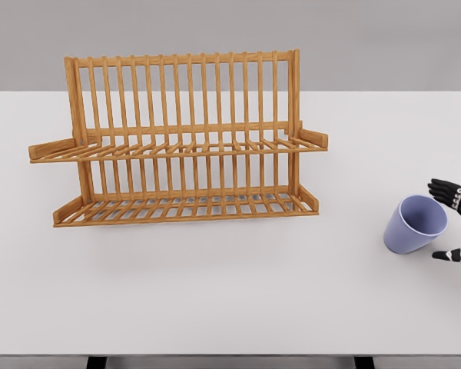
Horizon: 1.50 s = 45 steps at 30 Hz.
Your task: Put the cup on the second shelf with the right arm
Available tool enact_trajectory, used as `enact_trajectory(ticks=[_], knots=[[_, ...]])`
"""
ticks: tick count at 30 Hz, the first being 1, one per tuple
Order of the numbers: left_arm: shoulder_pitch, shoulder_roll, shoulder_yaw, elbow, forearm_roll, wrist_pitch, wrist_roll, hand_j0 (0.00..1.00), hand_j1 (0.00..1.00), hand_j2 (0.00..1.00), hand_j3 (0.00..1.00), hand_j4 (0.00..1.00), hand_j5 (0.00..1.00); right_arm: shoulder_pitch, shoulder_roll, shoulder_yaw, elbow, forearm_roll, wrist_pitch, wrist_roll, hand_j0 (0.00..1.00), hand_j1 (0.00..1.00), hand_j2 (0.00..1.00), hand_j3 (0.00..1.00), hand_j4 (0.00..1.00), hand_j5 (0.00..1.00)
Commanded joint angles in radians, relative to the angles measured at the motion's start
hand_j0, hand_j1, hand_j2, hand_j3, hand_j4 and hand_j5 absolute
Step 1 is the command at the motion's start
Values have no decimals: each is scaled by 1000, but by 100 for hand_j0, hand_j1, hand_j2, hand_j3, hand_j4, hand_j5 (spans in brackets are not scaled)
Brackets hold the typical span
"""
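Right robot hand: enters at the right edge of the frame, mid-lower height; only the black fingertips with white joints show, the arm itself is cut off by the edge.
Hand pose: fingers spread, one group above the cup's rim, another digit below it; the two bracket the cup's right side, palm out of frame.
Grip state: open, nothing held; fingers sit just beside the cup, contact cannot be confirmed.
Cup: pale blue-purple, on the counter at right, mid-lower frame, tilted so its open mouth faces up and right toward the hand.
Rack: wooden two-tier dish rack, upper centre-left of frame, standing upright, slatted back.
Second shelf: upper tier, slats running across, no object on it.
Lower shelf: bottom tier, resting on the counter.
Cup vs rack: well apart, cup to the right of the rack's lower right corner.
Counter: white, spans nearly the whole frame.
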Motion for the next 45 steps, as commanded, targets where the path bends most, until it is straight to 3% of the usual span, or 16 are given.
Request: enact_trajectory(ticks=[1, 18, 45], knots=[[0, 0, 0, 0, 0, 0, 0, 100, 100, 100, 100, 100, 100, 0, 7, 5, 4, -7, -3, 0, 100, 100, 100, 100, 100, 100], [0, 0, 0, 0, 0, 0, 0, 100, 100, 100, 100, 100, 100, -41, 38, 39, 14, -5, -3, 0, 100, 100, 100, 100, 100, 100], [0, 0, 0, 0, 0, 0, 0, 100, 100, 100, 100, 100, 100, -48, 49, 73, -7, -2, -15, 0, 100, 100, 100, 100, 100, 100]])
